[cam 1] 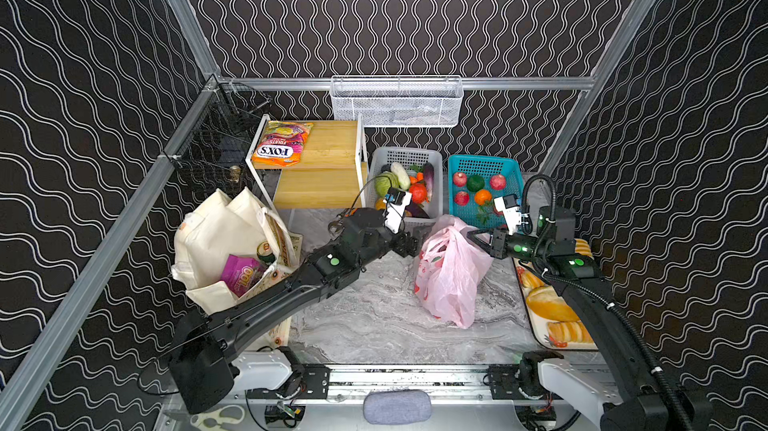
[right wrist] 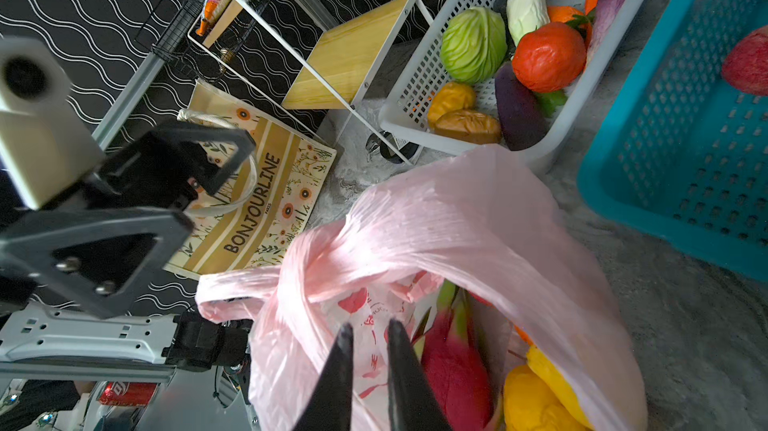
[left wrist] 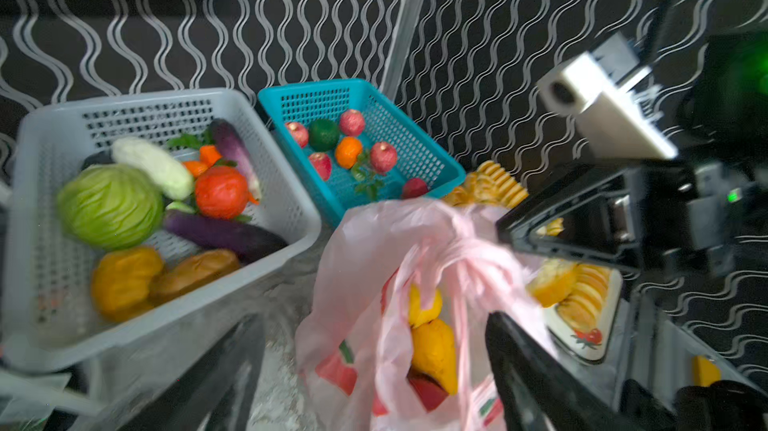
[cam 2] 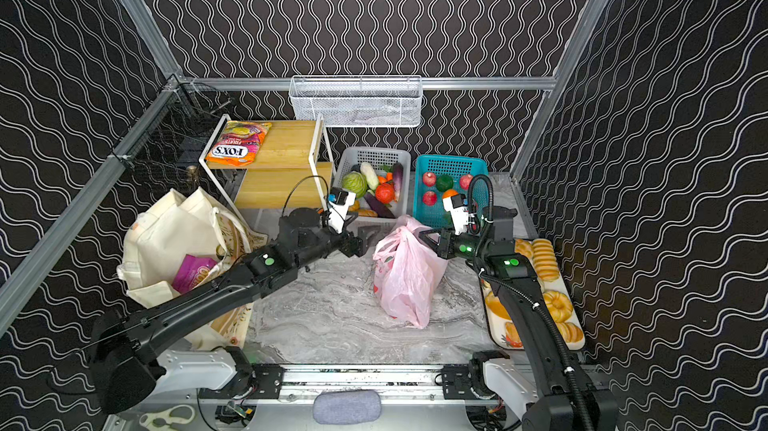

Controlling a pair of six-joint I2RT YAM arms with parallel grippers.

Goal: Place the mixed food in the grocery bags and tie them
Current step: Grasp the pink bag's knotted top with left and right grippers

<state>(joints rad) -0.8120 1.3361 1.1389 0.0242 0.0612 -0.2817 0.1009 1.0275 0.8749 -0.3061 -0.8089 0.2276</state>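
Just ahead of the right gripper (right wrist: 370, 327), the pink plastic bag (cam 1: 451, 279) sits with its handles crossed in a loose knot (right wrist: 309, 271).
Its jaws stand a narrow slit apart, pinching nothing; across the knot the left gripper (cam 1: 411, 242) is spread wide, empty. The film looks thin, slick and tearable, so the bunched handle ends (right wrist: 226, 296) seem the best hold. The right wrist view alone shows the dragon fruit (right wrist: 449, 358) clearly, beside yellow toy fruits (right wrist: 536, 395). Only the top views show, beyond the left gripper, a purple packet (cam 1: 243, 271) and green can (cam 1: 266, 251) inside the canvas tote (cam 1: 212, 229).
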